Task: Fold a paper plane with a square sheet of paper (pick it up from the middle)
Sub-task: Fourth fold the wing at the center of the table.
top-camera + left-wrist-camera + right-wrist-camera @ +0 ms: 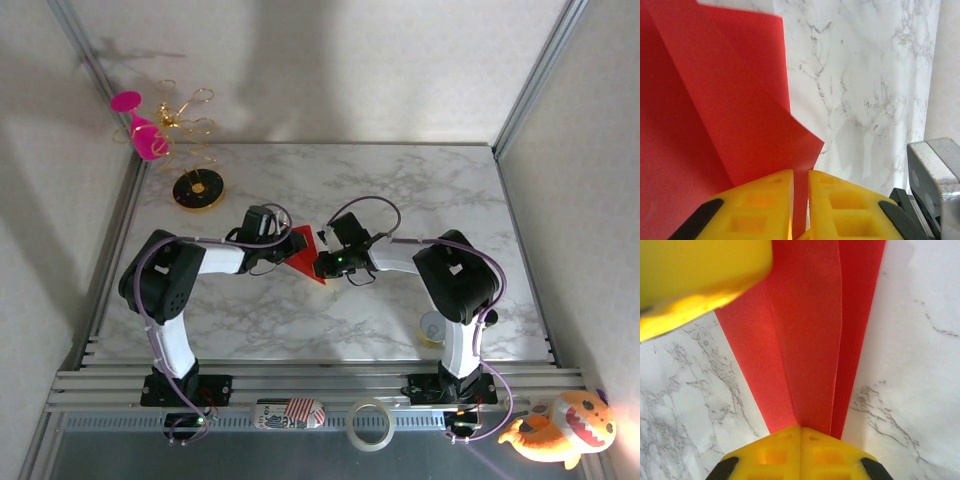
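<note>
Near the middle of the marble tabletop [400,190]: sheet of paper [303,255], bright red, partly folded, between both arms. Whether lifted clear of the marble or still touching it: cannot tell.

Loose on one side between the fingers of the left end effector [800,202], with yellow pads nearly together and red paper visible in the gap between them. From the left wrist: a broad red panel rising from the pads, one diagonal crease across it, a stepped free edge on the right, veined marble beyond.

Clamped on the other side by the right end effector [800,440], with pads pressed together on the narrow, converging end of the sheet. From the right wrist: layered red flaps fanning away from the pads, long creases running lengthwise, a blurred yellow finger [690,275] of the other arm close at the upper left.

From above: both end effectors almost nose to nose, a red triangle wedged between them, its point toward the near edge.

Far left corner: pink wine glass [140,125], tilted, at a gold wire stand [190,120]. On the near rail: roll of tape [369,423]; orange plush toy [560,428] at the right.
</note>
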